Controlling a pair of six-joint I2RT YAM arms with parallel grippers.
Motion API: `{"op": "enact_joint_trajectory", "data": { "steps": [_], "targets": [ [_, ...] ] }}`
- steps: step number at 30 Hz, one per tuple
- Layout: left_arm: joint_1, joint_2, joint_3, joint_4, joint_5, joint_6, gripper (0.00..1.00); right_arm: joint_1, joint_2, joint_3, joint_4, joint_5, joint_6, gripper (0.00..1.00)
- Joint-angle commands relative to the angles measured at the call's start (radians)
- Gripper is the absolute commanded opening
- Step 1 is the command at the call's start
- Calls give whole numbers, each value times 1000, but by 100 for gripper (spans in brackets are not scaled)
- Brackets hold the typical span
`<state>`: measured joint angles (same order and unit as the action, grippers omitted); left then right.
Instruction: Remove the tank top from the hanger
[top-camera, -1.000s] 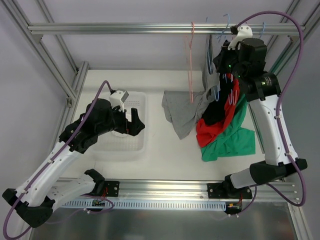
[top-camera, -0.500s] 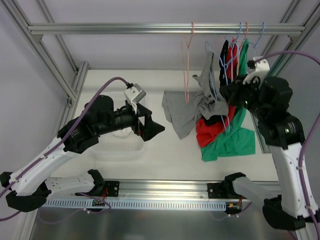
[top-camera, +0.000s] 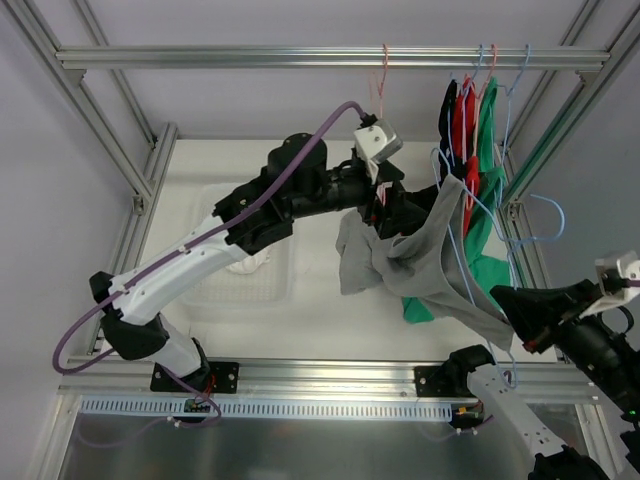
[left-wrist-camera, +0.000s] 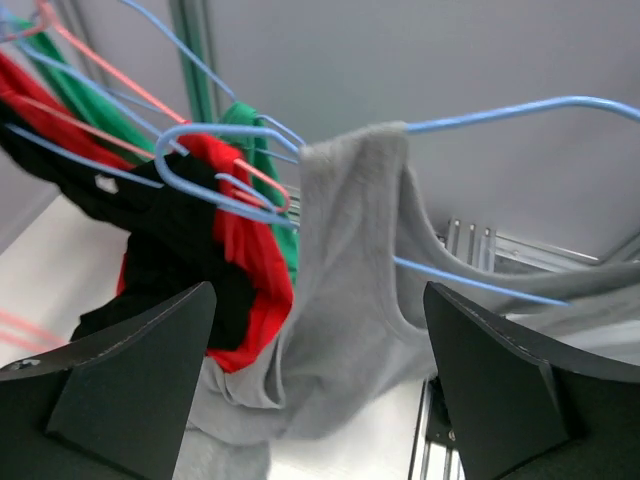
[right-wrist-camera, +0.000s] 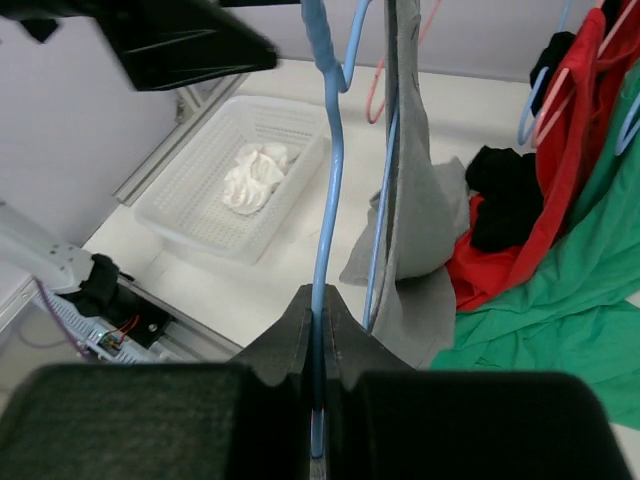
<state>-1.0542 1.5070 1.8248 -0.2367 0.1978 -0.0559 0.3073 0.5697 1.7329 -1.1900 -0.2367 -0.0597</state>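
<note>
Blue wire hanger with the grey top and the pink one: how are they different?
The blue wire hanger carries the grey tank top; the pink wire hanger is bare. The blue one is off the metal rail, pinched in the right gripper; the pink one hangs on the rail. Both are thin wire.

A white plastic basket (top-camera: 215, 300) sits by the left edge of the counter (top-camera: 310, 330), with a crumpled white cloth (right-wrist-camera: 255, 175) inside it. A metal rail (top-camera: 200, 57) runs across above the far edge. A bare pink hanger (top-camera: 380, 80) hangs from it. Toward the far right corner, a black top (top-camera: 449, 115), a red top (top-camera: 466, 120) and a green top (top-camera: 488, 120) hang side by side on thin wire hangers, their lower parts draping down onto the counter, the green one spread widest.
</note>
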Motion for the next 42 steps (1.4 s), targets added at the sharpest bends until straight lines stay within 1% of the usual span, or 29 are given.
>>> {"op": "enact_joint_trajectory", "data": {
  "steps": [1,3,4,6,7,8,10,12,13,14,15,17,18,19,21,23,24,27,28,31,34,35,36,38,40,41,42],
  "targets": [
    [-9,62,109,53,115,-1,86,-2,19,88,-98,-108,11,0],
    [-10,105,132,57,141,-18,83,-2,22,128,-106,-115,14,0],
    [-10,119,152,59,184,-21,81,-2,22,135,-111,-119,12,0],
    [-12,145,169,66,215,-35,77,-2,27,139,-114,-121,11,0],
    [-13,151,172,68,232,-36,72,-2,29,139,-114,-122,8,0],
    [-13,156,171,69,232,-36,60,-2,30,137,-114,-119,6,0],
    [-15,159,162,73,226,-38,49,-2,30,132,-109,-119,3,0],
    [-15,160,151,74,216,-35,35,-2,30,131,-105,-124,6,0],
    [-15,159,149,74,215,-35,30,-2,30,129,-96,-130,9,0],
    [-15,162,149,76,206,-36,19,-2,29,128,-89,-131,9,0],
    [-15,162,148,76,203,-36,10,-2,27,125,-86,-130,9,0],
    [-15,162,145,79,190,-39,5,0,25,114,-79,-125,9,0],
    [-15,162,140,79,183,-41,0,-2,24,111,-77,-125,9,0],
    [-15,160,136,79,174,-42,0,-2,24,100,-74,-122,9,0],
    [-15,147,111,80,111,-50,0,-2,21,88,-74,-110,0,0],
    [-15,109,81,85,11,-67,0,-2,15,45,-74,-67,-14,0],
    [-15,93,42,83,-135,-90,0,-2,10,25,-74,-58,-18,0],
    [-15,19,-43,86,-357,-131,0,-2,-20,-59,-74,-76,-41,0],
    [-15,6,-56,86,-459,-134,0,-2,-33,-78,-77,-110,-54,0],
    [-13,-14,-87,85,-582,-140,0,-2,-99,-124,-79,-198,-94,0],
    [-9,-13,-94,85,-587,-145,0,0,-148,-110,-91,-263,-114,0],
    [-9,-11,-96,85,-559,-144,0,4,-165,-95,-97,-242,-111,0],
    [-9,-11,-99,85,-528,-139,0,9,-172,-60,-103,-189,-108,0],
    [-10,-22,-116,86,-399,-125,0,21,-186,-30,-92,-156,-107,0],
    [-12,-42,-153,95,-271,-111,0,27,-224,-47,8,-128,-92,0],
    [-12,-51,-192,106,-144,-105,0,26,-241,-71,62,-121,-85,0],
    [-10,-60,-218,123,-85,-105,0,27,-279,-102,173,-124,-81,0]
  ]
}}
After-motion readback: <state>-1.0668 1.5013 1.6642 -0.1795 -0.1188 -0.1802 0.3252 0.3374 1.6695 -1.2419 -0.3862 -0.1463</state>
